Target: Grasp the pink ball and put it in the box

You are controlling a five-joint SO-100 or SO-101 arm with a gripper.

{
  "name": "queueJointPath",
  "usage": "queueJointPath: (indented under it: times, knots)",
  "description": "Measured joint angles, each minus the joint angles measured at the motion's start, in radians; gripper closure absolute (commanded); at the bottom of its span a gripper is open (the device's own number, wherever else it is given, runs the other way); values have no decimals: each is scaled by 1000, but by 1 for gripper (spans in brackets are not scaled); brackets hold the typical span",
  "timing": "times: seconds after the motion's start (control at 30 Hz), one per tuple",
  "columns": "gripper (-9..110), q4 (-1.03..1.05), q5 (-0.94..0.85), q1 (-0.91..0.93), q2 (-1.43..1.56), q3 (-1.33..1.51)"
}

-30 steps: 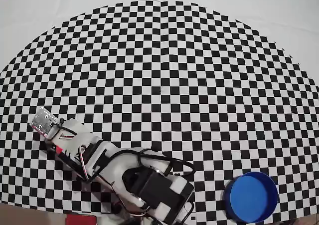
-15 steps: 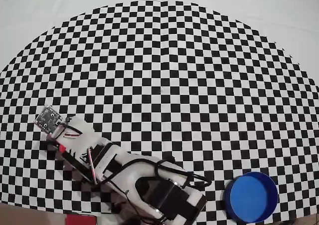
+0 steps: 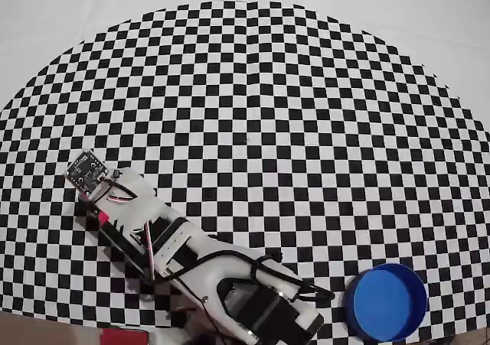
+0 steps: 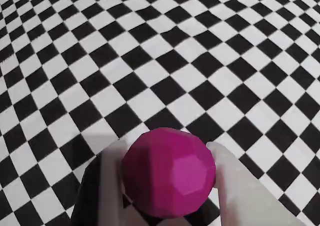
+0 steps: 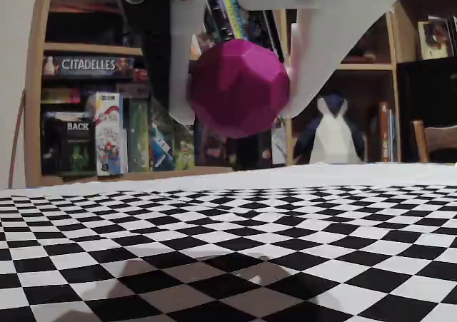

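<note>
small matte magenta faceted ball (image 5: pixel 239 86) | clear of the checkered table (image 5: pixel 300 236), pinched across its middle by the white two-finger gripper (image 4: pixel 167 186) | looks light, rigid, likely roll-prone | round blue shallow tub (image 3: pixel 385 302) well apart

A black-and-white checkered mat (image 3: pixel 253 115) covers the table, spreading out on every side below the hand; in the overhead view its far edge curves against plain white cloth (image 3: pixel 429 24). In the fixed view, behind the hand, stands a wooden bookshelf (image 5: pixel 37 86) with board-game boxes, one reading "CITADELLES" (image 5: pixel 87 66). To the right of the hand sits a white penguin-like figure (image 5: pixel 334 133), with a wooden chair (image 5: pixel 434 141) further right.
</note>
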Motion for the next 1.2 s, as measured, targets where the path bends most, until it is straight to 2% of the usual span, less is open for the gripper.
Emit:
queueJointPath:
  times: [0.37,0.73,1.2]
  knots:
    - [101,0,0,156,8,2]
    - [101,0,0,407,64,11]
    - [101,5,0,577,112,15]
